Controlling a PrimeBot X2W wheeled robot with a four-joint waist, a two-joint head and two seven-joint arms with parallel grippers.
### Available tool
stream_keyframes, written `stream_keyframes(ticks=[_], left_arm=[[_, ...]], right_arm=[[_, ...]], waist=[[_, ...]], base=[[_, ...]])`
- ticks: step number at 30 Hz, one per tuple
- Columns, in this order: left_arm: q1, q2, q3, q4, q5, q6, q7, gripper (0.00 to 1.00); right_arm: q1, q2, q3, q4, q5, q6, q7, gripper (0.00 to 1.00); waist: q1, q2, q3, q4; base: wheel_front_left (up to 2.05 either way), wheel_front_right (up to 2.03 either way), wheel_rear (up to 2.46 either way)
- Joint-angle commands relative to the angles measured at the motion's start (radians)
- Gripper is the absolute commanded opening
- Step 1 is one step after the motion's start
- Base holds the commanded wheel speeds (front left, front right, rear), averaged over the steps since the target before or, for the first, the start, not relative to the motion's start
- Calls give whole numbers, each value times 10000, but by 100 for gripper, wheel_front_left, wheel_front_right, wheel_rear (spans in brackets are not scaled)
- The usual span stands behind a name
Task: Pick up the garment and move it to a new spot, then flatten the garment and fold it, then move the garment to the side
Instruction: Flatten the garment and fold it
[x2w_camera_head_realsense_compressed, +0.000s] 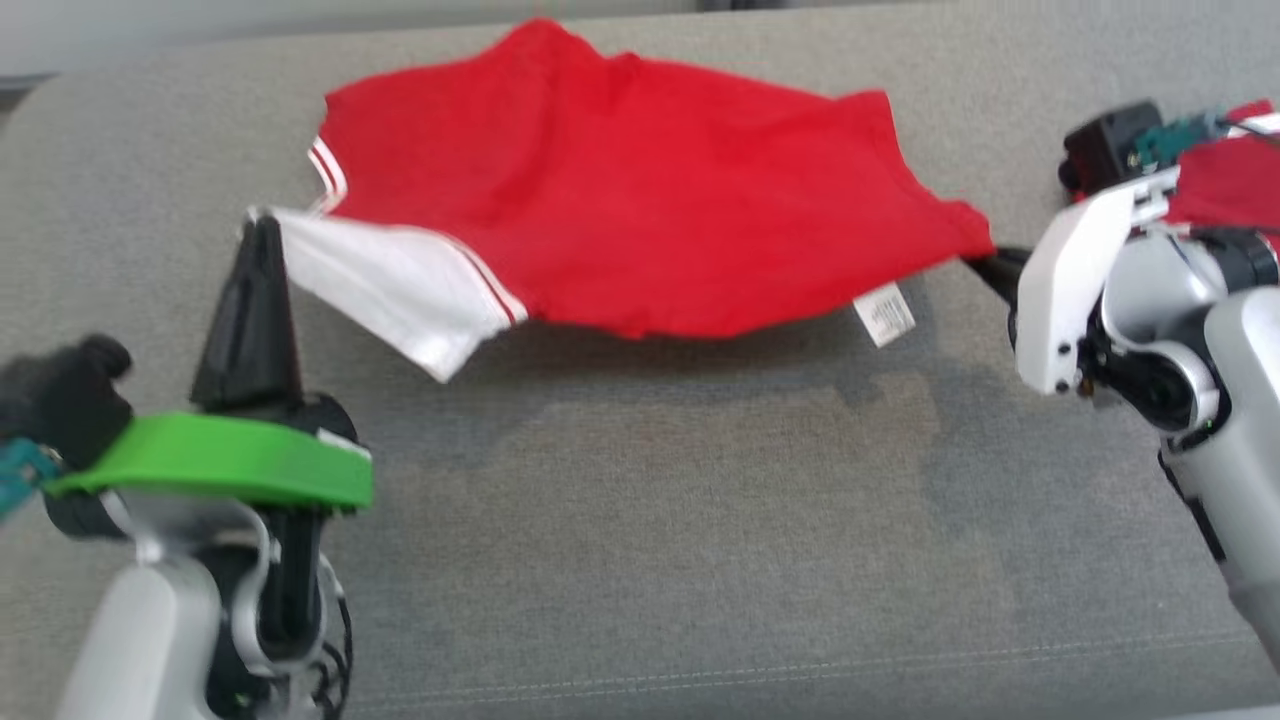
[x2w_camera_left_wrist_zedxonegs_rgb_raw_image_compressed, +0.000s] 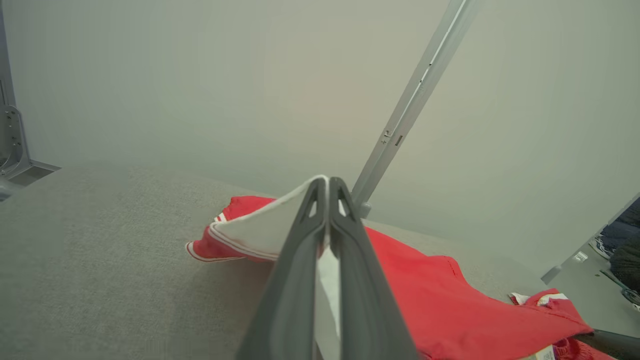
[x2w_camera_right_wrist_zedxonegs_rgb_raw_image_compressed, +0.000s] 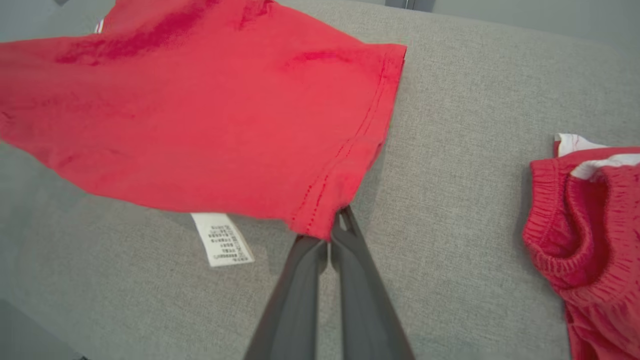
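The left gripper (x2w_camera_head_realsense_compressed: 262, 228) is pinching the white sleeve of the red fabric T-shirt (x2w_camera_head_realsense_compressed: 620, 200) and the right gripper (x2w_camera_head_realsense_compressed: 985, 262) is pinching its hem corner, stretching it above the grey upholstered cushion (x2w_camera_head_realsense_compressed: 650, 520). Flattening is probably beginning; the next move calls for lowering it evenly, taut.

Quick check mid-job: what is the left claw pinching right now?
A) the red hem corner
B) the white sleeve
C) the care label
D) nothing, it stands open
B: the left claw is shut on the white sleeve of the garment, while the right claw grips the red hem corner and the care label hangs free.
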Motion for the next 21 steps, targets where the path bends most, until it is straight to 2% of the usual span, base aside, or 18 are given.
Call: stream_keyframes(ticks=[1, 10, 21], left_arm=[[643, -166, -70, 48, -134, 80, -245, 0], [2975, -695, -254, 345, -208, 496, -1053, 0], [4594, -813, -493, 387, -357, 673, -1193, 0]], right_arm=[[636, -24, -216, -301, -214, -3, 357, 0], [2663, 147, -1234, -1335, -1136, -3, 1353, 0], [3948, 292, -1715, -1532, -2039, -3, 1462, 0]], waist=[[1, 0, -793, 475], [1, 0, -1567, 820], [1, 0, -1842, 1229]], base=[[0, 0, 0], [0, 0, 0], [0, 0, 0]])
